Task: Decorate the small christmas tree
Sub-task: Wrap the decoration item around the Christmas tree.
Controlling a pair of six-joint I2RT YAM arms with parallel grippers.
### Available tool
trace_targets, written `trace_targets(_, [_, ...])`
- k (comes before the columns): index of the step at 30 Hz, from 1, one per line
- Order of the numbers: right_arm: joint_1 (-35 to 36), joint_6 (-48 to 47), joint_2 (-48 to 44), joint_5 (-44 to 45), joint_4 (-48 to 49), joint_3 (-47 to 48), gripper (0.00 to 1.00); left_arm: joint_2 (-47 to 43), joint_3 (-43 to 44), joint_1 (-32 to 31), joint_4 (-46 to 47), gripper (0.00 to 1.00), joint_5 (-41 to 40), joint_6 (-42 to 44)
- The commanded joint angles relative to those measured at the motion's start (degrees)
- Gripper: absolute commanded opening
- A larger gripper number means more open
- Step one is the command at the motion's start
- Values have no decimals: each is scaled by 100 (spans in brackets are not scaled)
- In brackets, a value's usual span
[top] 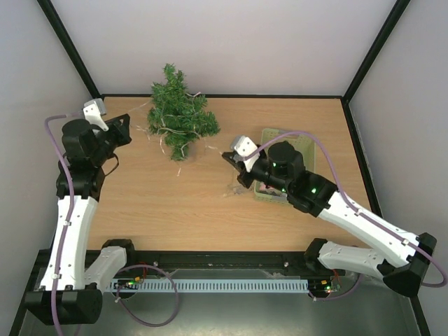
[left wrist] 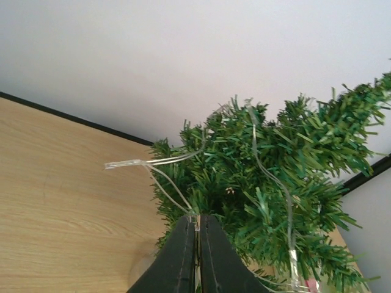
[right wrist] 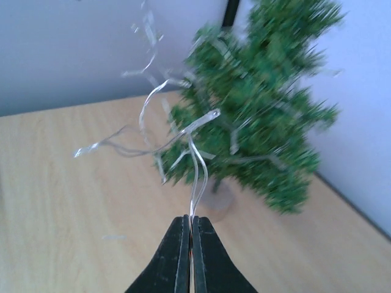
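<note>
Tree (top: 178, 119) upright, upper centre, between grippers. Left gripper (left wrist: 197, 223) closed on wire (right wrist: 203, 120), close at tree's left. Right gripper (right wrist: 190, 221) closed on wire, lower right, farther off.

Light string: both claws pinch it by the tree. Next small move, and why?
Probably carry the right claw toward the tree and drape its loose loop of light string over a branch: that stretch hangs clear of the tree, while the left claw pins another part.
</note>
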Motion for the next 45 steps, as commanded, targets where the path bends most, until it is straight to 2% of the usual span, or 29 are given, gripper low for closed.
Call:
trace_targets(1, [14, -760, 259, 837, -910, 1178, 2, 102, 141, 333, 136, 2, 497, -224])
trace_targets(6, [15, -906, 362, 530, -848, 2025, 2, 235, 60, 606, -150, 7, 444, 19])
trace_targets(8, [13, -925, 477, 347, -862, 2276, 2, 186, -35, 608, -321, 16, 287, 177])
trace_targets(11, [20, -891, 662, 105, -940, 2335, 2, 15, -247, 608, -452, 37, 458, 490])
trace_targets(12, [20, -869, 691, 3, -979, 2302, 2, -58, -285, 608, -505, 47, 622, 660])
trace_targets(15, [16, -739, 593, -237, -827, 2173, 2, -347, -403, 469, -536, 56, 1209, 1199])
trace_targets(19, [25, -554, 538, -431, -727, 2331, 2, -856, -686, -270, -107, 58, 1965, 1822])
trace_targets(25, [18, -356, 517, -631, -758, 2688, 2, -1507, -1526, -1302, 827, 59, 2515, 2617])
trace_targets(33, [26, -298, 573, -482, -775, 3015, 2, -1250, -1823, -1961, 818, 59, 3730, 3500])
trace_targets(36, [25, -265, 574, -527, -748, 3066, 2, -1242, -2032, -2256, 1036, 61, 3298, 3445])
trace_targets(41, [18, -184, 599, -530, -551, 3064, 2, -1077, -2313, -2645, 1803, 62, 2831, 2739])
trace_targets(45, [26, -108, 614, -504, -405, 3061, 2, -1160, -2791, -3210, 2479, 61, 1853, 2136])
